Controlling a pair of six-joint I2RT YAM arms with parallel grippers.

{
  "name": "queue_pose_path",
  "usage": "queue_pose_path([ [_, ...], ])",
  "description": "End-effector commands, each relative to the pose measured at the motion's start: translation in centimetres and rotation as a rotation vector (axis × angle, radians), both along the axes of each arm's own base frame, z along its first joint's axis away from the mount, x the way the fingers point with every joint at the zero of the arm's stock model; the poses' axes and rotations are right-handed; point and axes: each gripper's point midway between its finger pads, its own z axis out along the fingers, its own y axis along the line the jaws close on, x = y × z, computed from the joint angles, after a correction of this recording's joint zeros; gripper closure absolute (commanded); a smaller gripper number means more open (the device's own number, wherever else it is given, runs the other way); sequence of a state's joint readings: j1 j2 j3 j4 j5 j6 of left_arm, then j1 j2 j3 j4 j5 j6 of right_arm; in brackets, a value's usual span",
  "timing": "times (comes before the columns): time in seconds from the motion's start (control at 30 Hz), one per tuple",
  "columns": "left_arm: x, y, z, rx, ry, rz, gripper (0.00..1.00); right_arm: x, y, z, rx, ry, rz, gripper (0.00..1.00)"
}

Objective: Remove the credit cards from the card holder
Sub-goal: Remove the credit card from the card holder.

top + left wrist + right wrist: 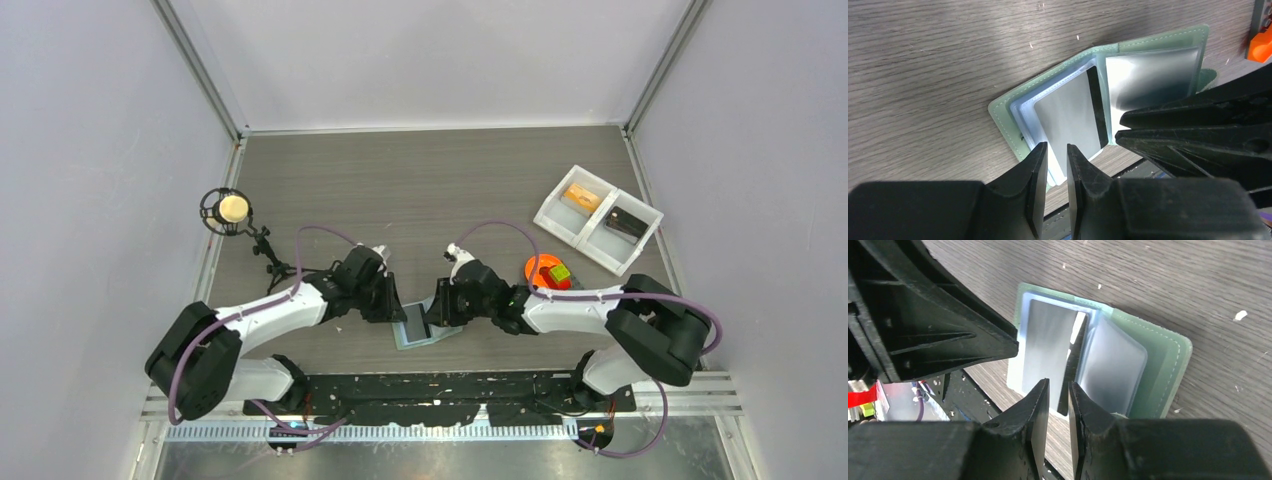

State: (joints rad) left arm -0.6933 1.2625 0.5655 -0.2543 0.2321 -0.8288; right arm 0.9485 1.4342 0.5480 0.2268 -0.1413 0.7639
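**Both grippers at open card holder, near-centre of table**

Grey wood-grain table (420,170), plain white walls (90,150) around it.

Far left: black ring stand (262,250) holding a pale ball (233,208), well apart from the action.

The left gripper (1057,162) is low over the holder's left half. Its jaws are almost together with a narrow slit between them. I cannot tell if it pinches anything.

The card holder (1010,102) lies open and flat near the table's near edge, between the two grippers and just ahead of the black base plate (440,385). A silver card (1068,117) with a black stripe sits in the left pocket, its end lying inside the holder's edge toward the left gripper.

The right gripper (1058,400) is over the holder too, fingers close together. I cannot tell its grip either. In the left wrist view its black fingers cover the holder's lower right corner. In the right wrist view the left gripper hides the upper left. From the top, both gripper heads cover the holder's far edge.

Right of that: an orange round piece (537,268) with a green block (559,272), beside the right arm. Far right is a white tray (600,216) with two compartments, one item in each.
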Motion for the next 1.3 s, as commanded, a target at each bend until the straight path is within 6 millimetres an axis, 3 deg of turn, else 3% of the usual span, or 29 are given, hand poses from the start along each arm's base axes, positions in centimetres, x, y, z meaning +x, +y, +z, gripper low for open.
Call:
queue_pose_path([
  [0.0,0.2,-0.2,-0.5,-0.001,-0.017,-0.015,0.78,0.8,1.0,0.6,0.064,0.011,0.011,0.71],
  [0.2,0.0,0.3,-1.2,0.023,-0.008,-0.013,0.78,1.1,0.0,-0.8,0.056,0.04,0.007,0.71],
  [0.77,-0.1,0.5,-2.0,0.039,0.01,-0.006,0.8,0.5,0.4,-2.1,0.071,0.09,0.038,0.71],
  [0.9,-0.1,0.5,-2.2,0.041,0.015,-0.005,0.8,0.5,0.4,-2.0,0.078,0.087,0.038,0.77],
  [1.07,-0.2,0.7,-2.5,0.053,0.017,0.0,0.8,0.7,0.1,-1.4,0.101,0.08,0.029,0.94],
  [1.27,-0.2,1.1,-3.4,0.08,0.025,0.002,0.8,1.0,-0.8,-0.6,0.117,0.068,0.013,0.95],
])
